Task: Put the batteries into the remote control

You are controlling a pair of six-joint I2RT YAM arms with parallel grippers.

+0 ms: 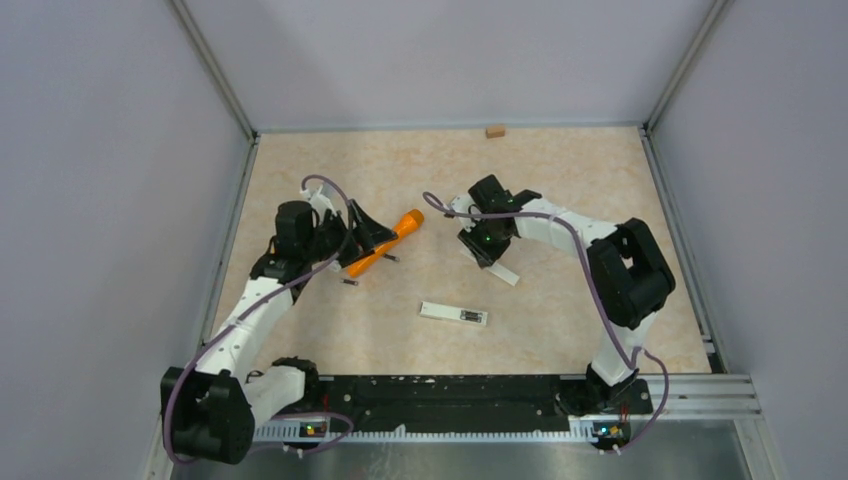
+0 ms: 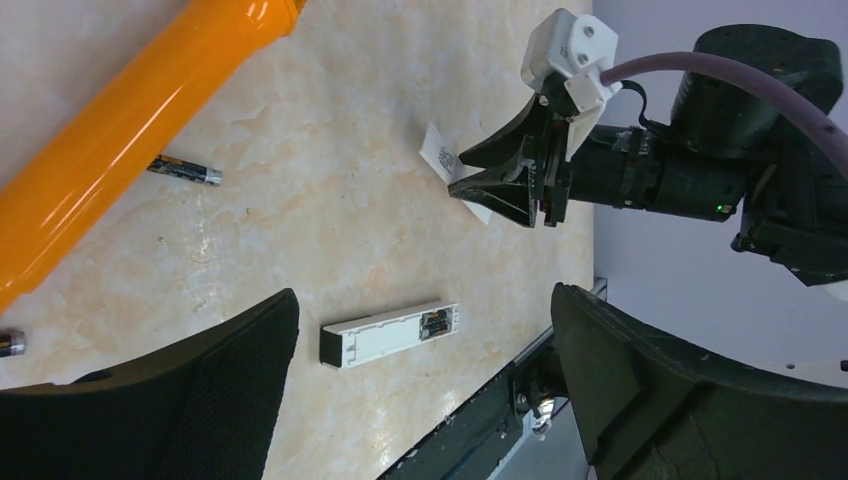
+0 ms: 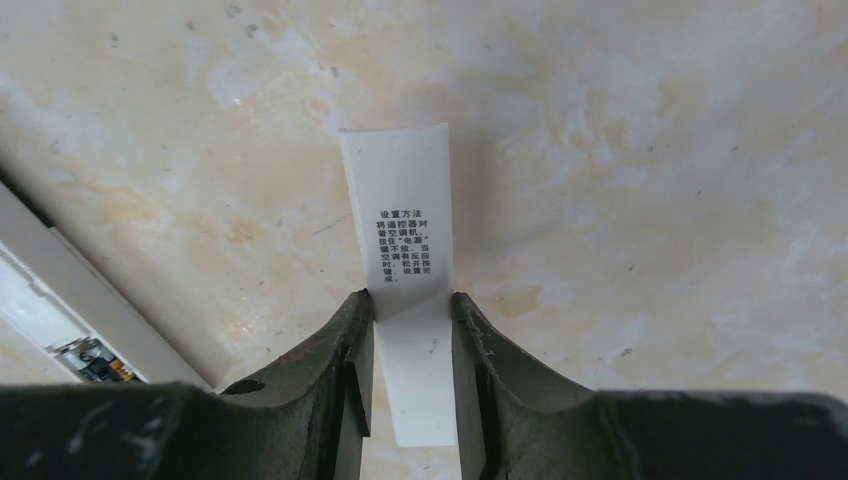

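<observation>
Orange torch [image 1: 385,243]: laid diagonally, left of centre in the top view. Remote control [image 1: 452,313]: lower centre, long axis near horizontal; open battery bay [image 2: 435,322] shown by all three views. Battery cover [image 3: 398,250]: clamped by the right gripper [image 3: 412,300], its print legible only in the right wrist view. Battery [image 2: 185,169]: beside the torch in the left wrist view, axis horizontal, pale end rightward. Left gripper [image 1: 370,230]: spread wide, empty.
</observation>
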